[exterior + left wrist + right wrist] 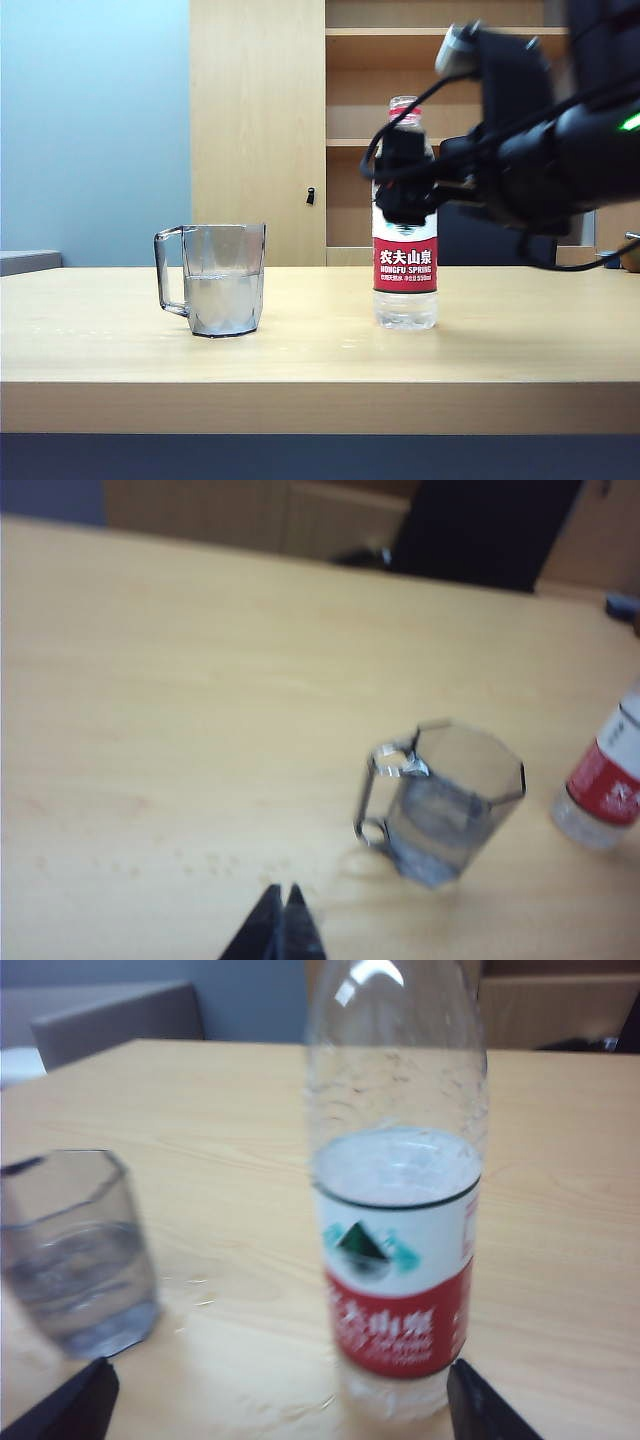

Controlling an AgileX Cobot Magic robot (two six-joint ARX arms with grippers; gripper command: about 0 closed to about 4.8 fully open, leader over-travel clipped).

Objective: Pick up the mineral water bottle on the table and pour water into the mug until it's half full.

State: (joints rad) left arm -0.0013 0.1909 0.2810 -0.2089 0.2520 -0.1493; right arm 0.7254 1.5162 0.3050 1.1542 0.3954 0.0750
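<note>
Mineral water bottle (405,215) upright on the table (320,350), right of centre, no cap seen on the neck, partly filled with water (395,1165) up to just above the label. Mug (212,279) to the left of it, well apart, handle pointing left, roughly half full. Right gripper (275,1400) spread wide, fingers (70,1405) short of the bottle, not touching it, holding nothing; in the exterior view seen at the upper part of the bottle, arm coming from the right. Left gripper (281,925) pressed together, empty, above the table on the near side of the mug, not touching it.
</note>
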